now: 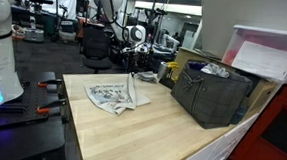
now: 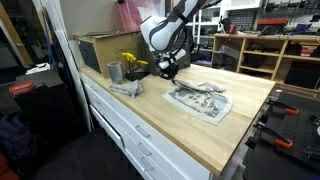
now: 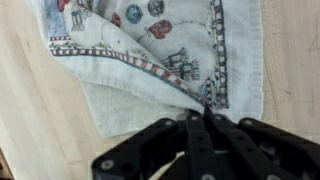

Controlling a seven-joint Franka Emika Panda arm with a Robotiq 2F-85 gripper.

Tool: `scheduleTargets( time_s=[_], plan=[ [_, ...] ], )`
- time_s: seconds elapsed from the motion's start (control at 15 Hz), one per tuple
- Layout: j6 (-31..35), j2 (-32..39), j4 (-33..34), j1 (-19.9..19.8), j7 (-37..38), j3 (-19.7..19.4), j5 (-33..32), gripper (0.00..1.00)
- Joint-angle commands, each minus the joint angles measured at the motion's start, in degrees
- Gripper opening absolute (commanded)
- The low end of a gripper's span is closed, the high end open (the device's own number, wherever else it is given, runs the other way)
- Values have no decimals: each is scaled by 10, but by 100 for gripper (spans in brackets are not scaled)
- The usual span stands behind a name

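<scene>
Firmly pinched: the gripper (image 3: 205,112), fingers all but closed, clamps a folded edge of the cloth (image 3: 150,60), which spreads over the wrist view's upper half on the table (image 3: 25,120). Soft, light and limp, it probably lifts best by a hem or corner.

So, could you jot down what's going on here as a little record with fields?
place: wooden table in a workshop
fingers: shut, pinching an edge of the cloth
cloth: white, printed with small pictures; the pinched edge is raised and the rest lies on the wood
nearby: dark crate on the same table, apart from the cloth
</scene>
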Motion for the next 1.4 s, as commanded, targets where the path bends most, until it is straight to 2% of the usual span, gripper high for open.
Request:
scheduleTargets(
  time_s=[0.0,0.6,0.67,0.73,1.0,1.33],
  plan=[
    [-31,13,26,5,7,6,15,1],
    [-34,43,78,7,0,24,53,1],
    [-24,44,81,9,-2,21,50,29],
    [-17,45,83,11,1,16,43,30],
    [-2,45,87,7,6,-1,31,59],
    [23,35,72,-4,-1,-41,-6,96]
  ],
)
